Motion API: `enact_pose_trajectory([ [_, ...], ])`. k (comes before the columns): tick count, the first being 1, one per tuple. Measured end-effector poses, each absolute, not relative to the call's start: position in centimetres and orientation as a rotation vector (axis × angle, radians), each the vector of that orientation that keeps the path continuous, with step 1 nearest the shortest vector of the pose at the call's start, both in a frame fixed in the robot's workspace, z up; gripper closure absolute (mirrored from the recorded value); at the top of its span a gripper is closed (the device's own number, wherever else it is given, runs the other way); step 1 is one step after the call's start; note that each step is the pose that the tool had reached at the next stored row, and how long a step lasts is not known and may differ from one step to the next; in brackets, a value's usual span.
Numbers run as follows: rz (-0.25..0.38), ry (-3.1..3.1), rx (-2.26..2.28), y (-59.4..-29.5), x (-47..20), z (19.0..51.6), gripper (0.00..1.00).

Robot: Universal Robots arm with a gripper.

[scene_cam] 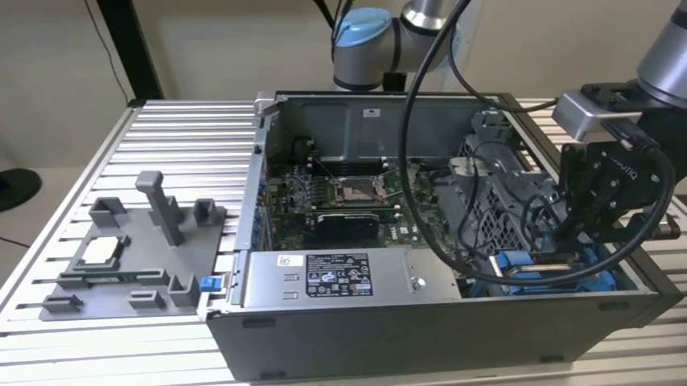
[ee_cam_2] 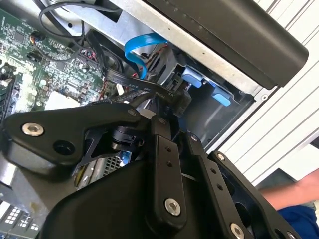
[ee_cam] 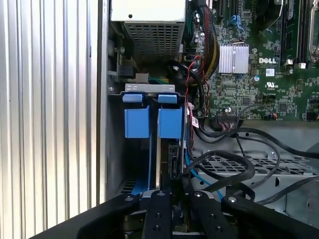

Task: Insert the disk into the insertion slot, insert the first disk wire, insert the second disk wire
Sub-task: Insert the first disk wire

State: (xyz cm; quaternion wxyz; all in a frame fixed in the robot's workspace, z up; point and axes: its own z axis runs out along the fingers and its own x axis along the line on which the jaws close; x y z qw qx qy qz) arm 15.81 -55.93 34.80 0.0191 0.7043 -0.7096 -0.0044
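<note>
- Tool [ee_cam: 175,195] sits low in one corner of the case [scene_cam: 429,338], near side, at the exterior view's right. I read it as narrow, with its fingers [ee_cam: 158,209] pinched on a black plug [ee_cam: 173,160].
- The disk [ee_cam: 170,123] stands on edge in the slot [ee_cam: 149,88], its blue carrier end facing me in the first wrist view. The plug lies just beside it.
- In the second wrist view I see a flat black wire [ee_cam_2: 137,87] running from the plug across the board [ee_cam_2: 45,64], with a blue cable [ee_cam_2: 142,50] looped near it.
- The power supply [scene_cam: 333,277] lies along the case's near wall, on the exterior view's left of the slot.
- A grey fixture [scene_cam: 129,257] rests on the tabletop [scene_cam: 183,137], apart from the case.
</note>
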Motion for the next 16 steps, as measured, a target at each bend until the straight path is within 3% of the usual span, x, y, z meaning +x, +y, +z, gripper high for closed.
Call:
enact_pose_trajectory([
  [16, -0.012, -2.203, 2.187, -56.06, 15.93, 34.38, 1.0],
])
